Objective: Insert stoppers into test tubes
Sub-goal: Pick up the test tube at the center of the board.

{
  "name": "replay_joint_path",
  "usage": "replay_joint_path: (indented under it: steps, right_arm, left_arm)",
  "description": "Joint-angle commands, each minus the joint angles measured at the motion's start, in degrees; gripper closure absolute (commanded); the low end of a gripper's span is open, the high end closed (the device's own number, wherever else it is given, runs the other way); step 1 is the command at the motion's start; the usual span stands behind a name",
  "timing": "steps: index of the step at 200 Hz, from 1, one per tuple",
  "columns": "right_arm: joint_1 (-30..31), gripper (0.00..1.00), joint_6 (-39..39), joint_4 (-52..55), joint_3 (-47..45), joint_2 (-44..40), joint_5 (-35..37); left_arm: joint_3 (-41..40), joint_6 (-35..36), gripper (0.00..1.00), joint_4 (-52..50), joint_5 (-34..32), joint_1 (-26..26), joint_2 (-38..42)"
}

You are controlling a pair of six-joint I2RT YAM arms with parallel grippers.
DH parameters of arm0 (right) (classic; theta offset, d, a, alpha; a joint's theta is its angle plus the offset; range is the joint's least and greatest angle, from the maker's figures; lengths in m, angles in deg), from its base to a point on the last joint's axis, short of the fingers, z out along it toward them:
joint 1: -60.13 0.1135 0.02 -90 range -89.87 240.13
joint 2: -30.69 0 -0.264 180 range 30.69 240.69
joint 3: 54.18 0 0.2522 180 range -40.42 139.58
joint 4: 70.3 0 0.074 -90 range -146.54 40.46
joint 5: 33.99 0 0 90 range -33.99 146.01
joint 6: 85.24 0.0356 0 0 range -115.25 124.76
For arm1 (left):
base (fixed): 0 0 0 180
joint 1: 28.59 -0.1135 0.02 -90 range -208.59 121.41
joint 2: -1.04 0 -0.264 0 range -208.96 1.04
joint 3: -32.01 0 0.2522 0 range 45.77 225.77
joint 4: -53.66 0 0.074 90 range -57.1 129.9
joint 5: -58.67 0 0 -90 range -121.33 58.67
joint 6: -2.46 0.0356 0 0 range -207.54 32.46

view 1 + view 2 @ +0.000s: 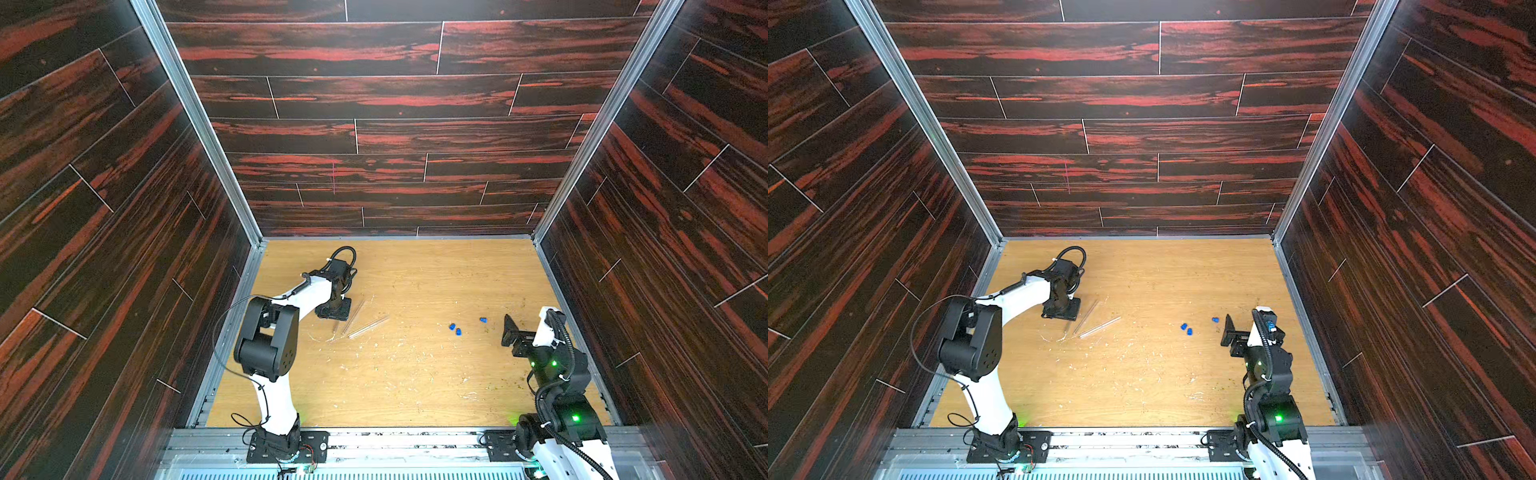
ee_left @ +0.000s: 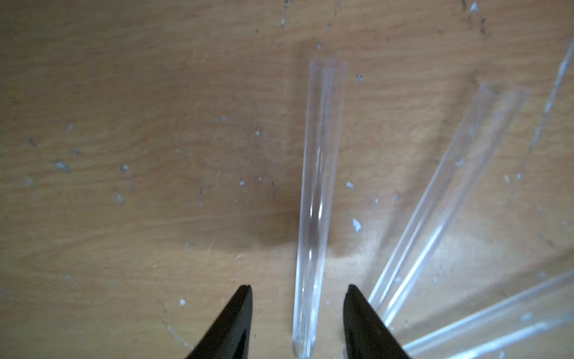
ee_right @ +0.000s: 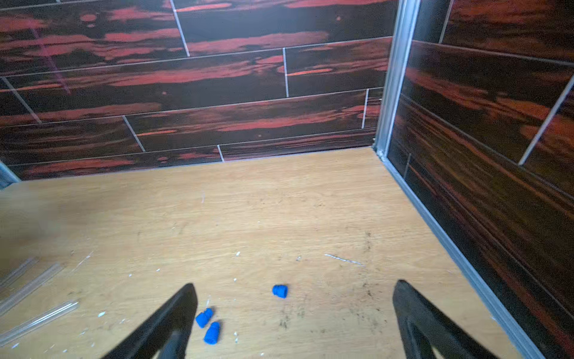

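Within the left claw (image 2: 298,286), one tube (image 2: 320,155)

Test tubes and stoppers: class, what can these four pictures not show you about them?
Top views: the test tubes are too faint and small to tell open ends from closed.
Left wrist view: the outermost tube runs off the picture's edge.
Right wrist view: the test tubes are blurred, cut by the edge.
Top views: the stoppers are too small to show which end is narrow.

Dim, soft wrist views; wide-angle edges bend.
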Motion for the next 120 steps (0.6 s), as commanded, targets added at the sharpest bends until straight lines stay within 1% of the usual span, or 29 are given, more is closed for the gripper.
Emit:
replay_joint_path:
  steps: [1, 15, 38, 93, 120]
  right_arm:
    - [0.91, 0.01, -0.38, -2.36, -0.84, -0.54, -1.35]
    - [1.09, 0.01, -0.65, -2.37, -0.97, -0.73, -1.26]
    - [1.12, 0.01, -0.66, -2.82, -1.14, -0.63, -0.87]
    - [1.29, 0.01, -0.61, -2.92, -1.23, -1.00, -1.41]
    - [1.41, 0.01, -0.69, -2.90, -1.25, -1.38, -0.78]
  left_arm:
    - [2.23, -0.18, 0.55, -3.02, 0.67, 0.42, -1.26]
    - [2.32, -0.14, 0.58, -3.14, 0.37, 0.54, -1.86]
    - [1.36, -0.49, 0.66, -2.62, 0.55, 0.57, -2.00]
    - [1.58, -0.60, 0.71, -2.83, 1.70, 0.61, -3.88]
    - [0.36, -0.89, 0.79, -1.74, 1.78, 0.58, -4.15]
